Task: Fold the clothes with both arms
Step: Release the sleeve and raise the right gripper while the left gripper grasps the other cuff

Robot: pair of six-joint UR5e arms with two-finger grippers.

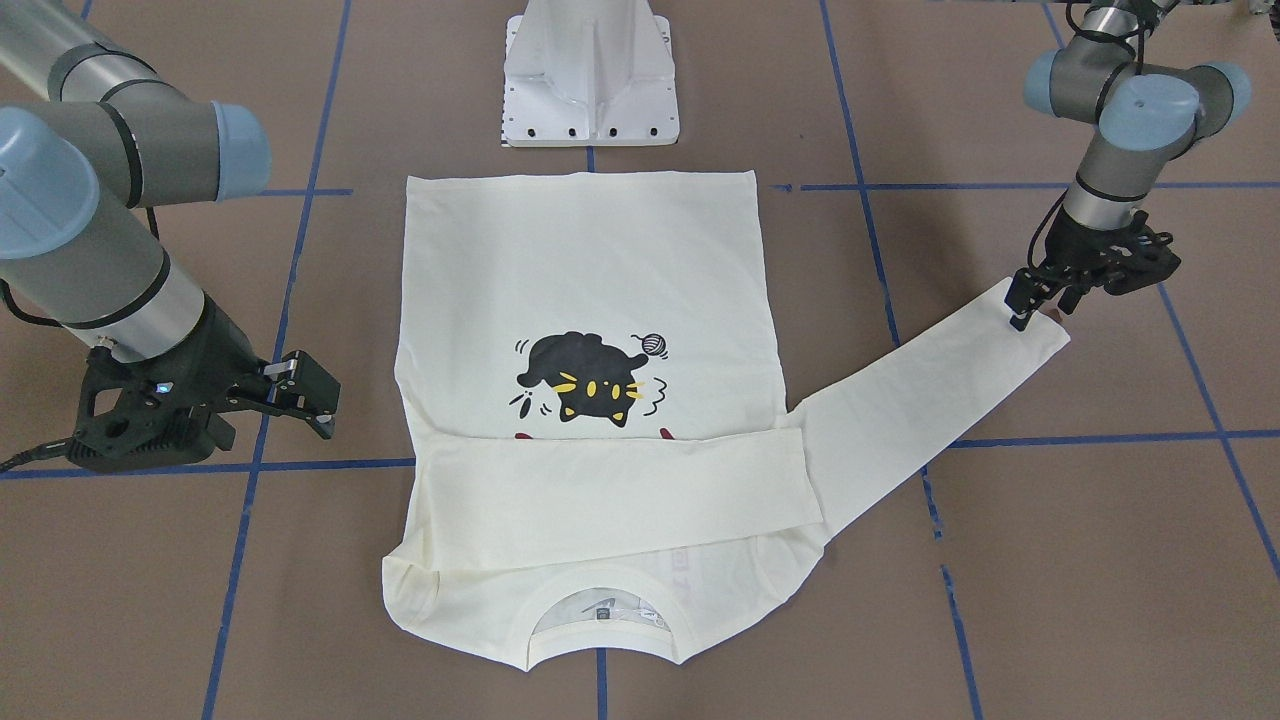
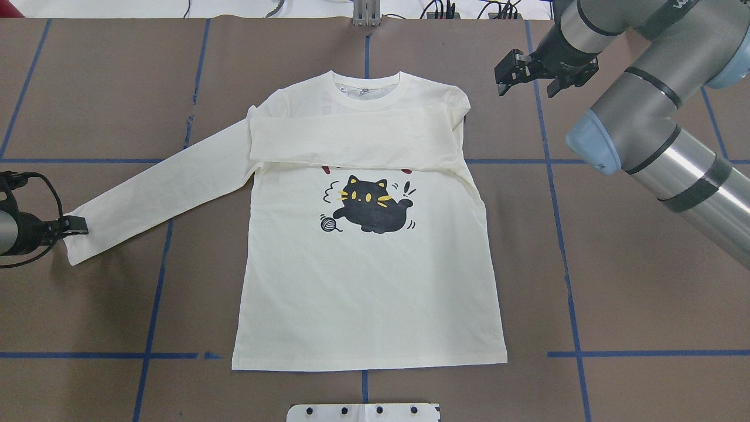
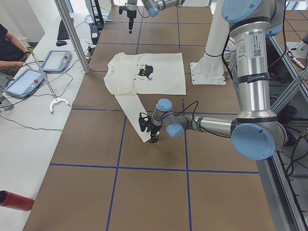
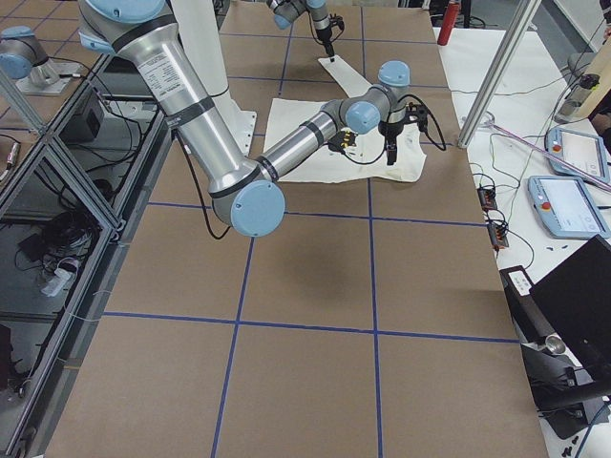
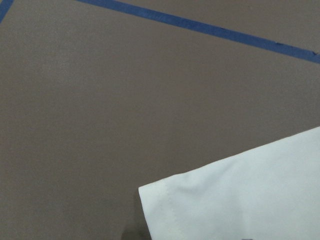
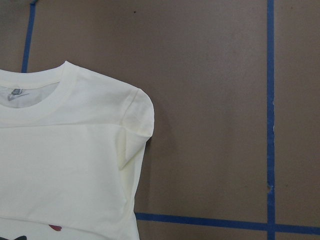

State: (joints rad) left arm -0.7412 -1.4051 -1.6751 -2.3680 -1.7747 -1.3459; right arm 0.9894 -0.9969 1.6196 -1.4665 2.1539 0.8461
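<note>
The T-shirt [image 2: 369, 281] lies flat and print-up on the table [image 2: 615, 264], spread between the two grippers. The left gripper [image 2: 77, 226] sits at the cuff [image 2: 79, 246] of the free sleeve [image 2: 164, 187], its tips at the cuff's edge. Whether they pinch the cloth or only rest there cannot be told. The left wrist view shows just a stitched cuff corner on bare table, with no fingers in it.

From this gripper the free sleeve runs straight away on a slant to the shirt's near shoulder, flat all along. Beyond it, the body's long axis lies crosswise to the line between the grippers, with the collar [image 2: 366, 88] away from the pedestal [image 1: 590, 75] and the hem [image 2: 369, 362] toward it. The other sleeve [image 2: 351, 138] is folded across the chest, square to that axis, its end pointing back toward the left gripper. It covers all but two bits of red lettering [image 2: 325, 170] above the cat print [image 2: 369, 205].

The right gripper [image 2: 524, 82] hangs with fingers spread, holding nothing, just off the folded sleeve's shoulder [image 6: 137, 107]. Its wrist view shows the neck label [image 6: 17, 94] and the crease where that sleeve turns over. The overhead view shows these only small, though it takes in the whole garment.
</note>
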